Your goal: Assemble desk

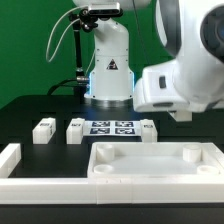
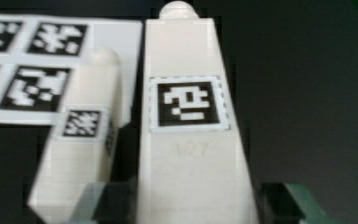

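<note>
In the wrist view my gripper (image 2: pixel 202 200) is shut on a white square desk leg (image 2: pixel 197 120) with a black-and-white tag. The leg lies lengthwise between the fingers (image 2: pixel 306 200) and looks large and close to the camera. A second leg (image 2: pixel 87 130) lies smaller beside it on the black table, next to the marker board (image 2: pixel 34 60). In the exterior view the tabletop tray (image 1: pixel 155 165) with raised rims lies at the front. Two legs (image 1: pixel 43 129) (image 1: pixel 75 129) lie left of the marker board (image 1: pixel 112 128) and one leg (image 1: pixel 148 130) lies right of it. The arm (image 1: pixel 185 75) hides the fingers and most of the held leg.
The robot base (image 1: pixel 108 70) stands at the back centre behind the marker board. Low white rails (image 1: pixel 10 160) border the black table at the exterior view's left and along the front.
</note>
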Tool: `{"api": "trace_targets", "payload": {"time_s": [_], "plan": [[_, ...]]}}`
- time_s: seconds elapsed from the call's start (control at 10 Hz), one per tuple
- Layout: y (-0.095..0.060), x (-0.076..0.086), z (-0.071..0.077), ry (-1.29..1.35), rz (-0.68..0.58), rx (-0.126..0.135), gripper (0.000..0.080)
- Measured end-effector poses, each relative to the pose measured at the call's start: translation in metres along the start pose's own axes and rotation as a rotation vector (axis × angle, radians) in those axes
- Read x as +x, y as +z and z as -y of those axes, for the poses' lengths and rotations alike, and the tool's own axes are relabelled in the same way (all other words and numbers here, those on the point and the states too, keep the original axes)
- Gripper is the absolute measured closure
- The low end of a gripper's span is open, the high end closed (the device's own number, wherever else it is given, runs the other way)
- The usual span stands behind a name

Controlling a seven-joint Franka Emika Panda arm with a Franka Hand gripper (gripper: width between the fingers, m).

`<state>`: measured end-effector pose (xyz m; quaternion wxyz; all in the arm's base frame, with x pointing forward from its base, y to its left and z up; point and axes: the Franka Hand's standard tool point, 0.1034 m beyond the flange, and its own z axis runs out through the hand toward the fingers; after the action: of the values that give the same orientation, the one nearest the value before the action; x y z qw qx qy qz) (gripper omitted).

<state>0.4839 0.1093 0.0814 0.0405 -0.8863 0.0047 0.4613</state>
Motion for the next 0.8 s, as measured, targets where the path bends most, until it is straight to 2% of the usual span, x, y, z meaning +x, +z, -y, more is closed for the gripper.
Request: {"api": "trace_targets", "payload": {"time_s": [0.1,0.4,0.5,0.6,0.7,0.8], "plan": [[0.009,0.016,0.002,-0.002,-0.085,0.006,0.0511],[-0.007,0.017,0.004,-0.019,-0.278,0.016,0.0511],[-0.026,0.008,0.001,-0.033,-0.328,0.017,0.0511],[-0.055,-0.008,0.005,-0.044,-0.358,0.015,0.0511],[-0.09,-0.02,0.009,-0.07,-0.448,0.014,0.0511],[-0.108,-0.03,0.012,-0.082,-0.491,0.009,0.0511]]}}
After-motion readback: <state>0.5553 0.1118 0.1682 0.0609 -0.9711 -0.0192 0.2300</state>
